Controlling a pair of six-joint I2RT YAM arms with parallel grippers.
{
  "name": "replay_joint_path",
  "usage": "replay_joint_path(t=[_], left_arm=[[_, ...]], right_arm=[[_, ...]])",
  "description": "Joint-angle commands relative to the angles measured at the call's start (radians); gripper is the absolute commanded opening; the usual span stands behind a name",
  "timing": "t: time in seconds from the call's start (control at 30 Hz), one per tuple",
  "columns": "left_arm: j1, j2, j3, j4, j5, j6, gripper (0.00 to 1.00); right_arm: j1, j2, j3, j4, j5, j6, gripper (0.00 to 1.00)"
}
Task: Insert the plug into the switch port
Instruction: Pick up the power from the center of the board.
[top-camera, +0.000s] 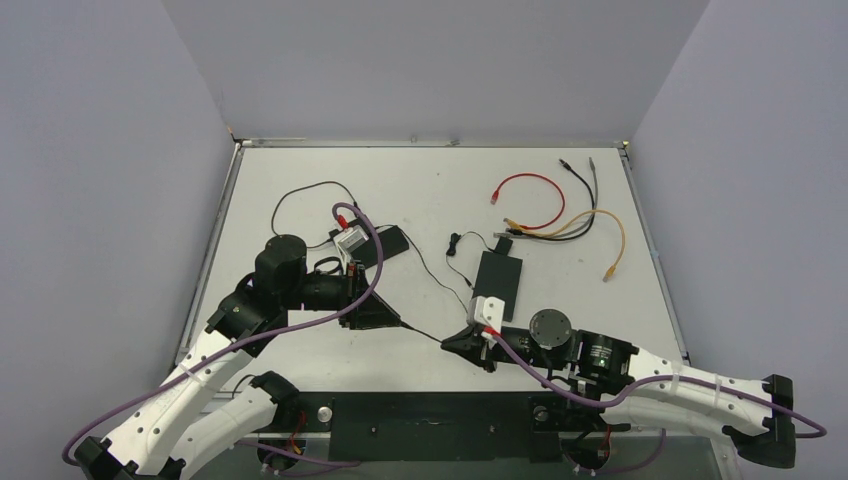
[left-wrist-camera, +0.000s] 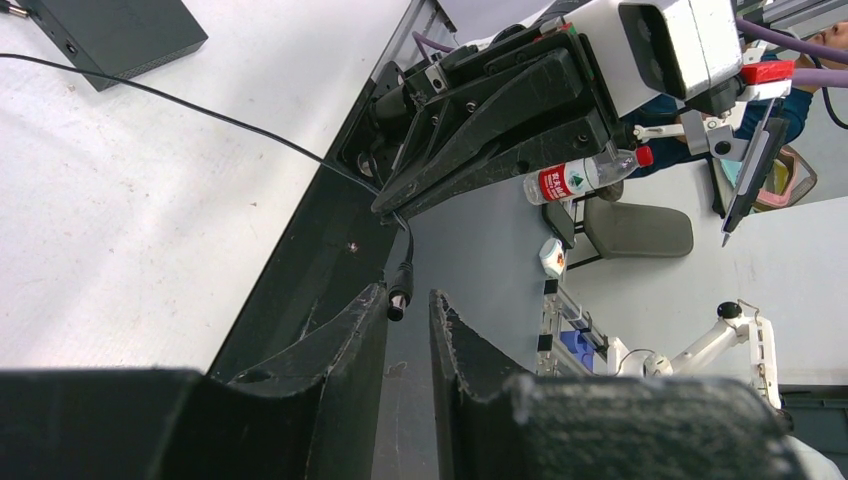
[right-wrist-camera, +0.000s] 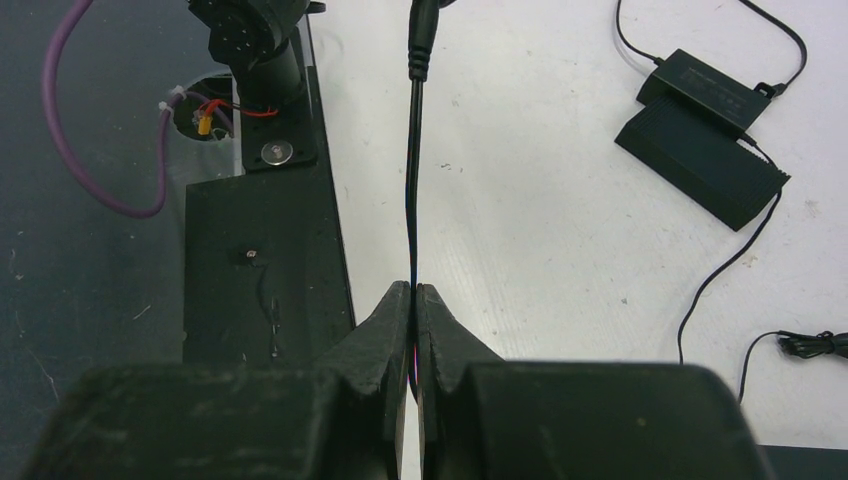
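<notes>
Scene: two robot arms meet over the near middle of a white tabletop, their end effectors pointing at each other.
Right end effector: fingers pressed together on a thin black cable, a short way behind its free end.
Plug: a black barrel plug at the cable's free end. It is held in the air and sticks out to the left toward the other arm. It is in no port.
Left end effector: fingers a narrow gap apart. The plug sits at their tips, beside one finger and not pinched by both.
Switch: a flat black switch box lying on the tabletop, just beyond the right end effector. It is to the right of the plug and apart from it.
Step in hand: this looks like a hand-over, with the right arm offering the plug so the left can take it by the body.
Next move: the left fingers likely need to close squarely on the plug, and the right fingers to let go of the cable. The plug then has to be lined up with the switch's port. From above, it cannot be told which side of the switch carries that port.
</notes>
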Motion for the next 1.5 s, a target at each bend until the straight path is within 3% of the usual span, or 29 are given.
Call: replay_joint_path(t=[0.0, 0.17, 0.33, 0.63, 0.7, 0.8, 0.93, 1.23, 1.47], left_arm=[[0.005, -0.007, 0.027, 0.019, 0.028, 0.004, 0.19], [0.005, -0.006, 0.026, 0.019, 0.027, 0.004, 0.15], [0.005, -0.001, 0.025, 0.014, 0.020, 0.011, 0.00], [0.006, 0.000, 0.028, 0.002, 0.011, 0.021, 0.00], [0.005, -0.001, 0.027, -0.005, 0.004, 0.024, 0.00], [0.005, 0.003, 0.024, -0.009, -0.010, 0.028, 0.00], [0.005, 0.012, 0.021, -0.009, -0.020, 0.029, 0.00], [0.005, 0.038, 0.000, 0.015, -0.016, 0.018, 0.00], [0.005, 0.045, -0.009, 0.019, -0.023, 0.018, 0.00]], right_arm=[[0.009, -0.025, 0.025, 0.049, 0.015, -0.004, 0.00], [0.009, -0.037, 0.023, 0.060, 0.016, 0.003, 0.00], [0.015, -0.031, 0.024, 0.067, 0.012, 0.007, 0.00], [0.031, -0.011, 0.043, 0.037, 0.022, -0.004, 0.00], [0.032, -0.011, 0.048, 0.031, 0.034, -0.004, 0.08], [0.033, -0.013, 0.064, 0.014, 0.061, -0.004, 0.30], [0.033, -0.009, 0.095, -0.004, 0.091, -0.045, 0.39], [0.061, 0.100, 0.180, 0.008, 0.053, -0.198, 0.41], [0.117, 0.194, 0.234, 0.038, 0.151, -0.317, 0.36]])
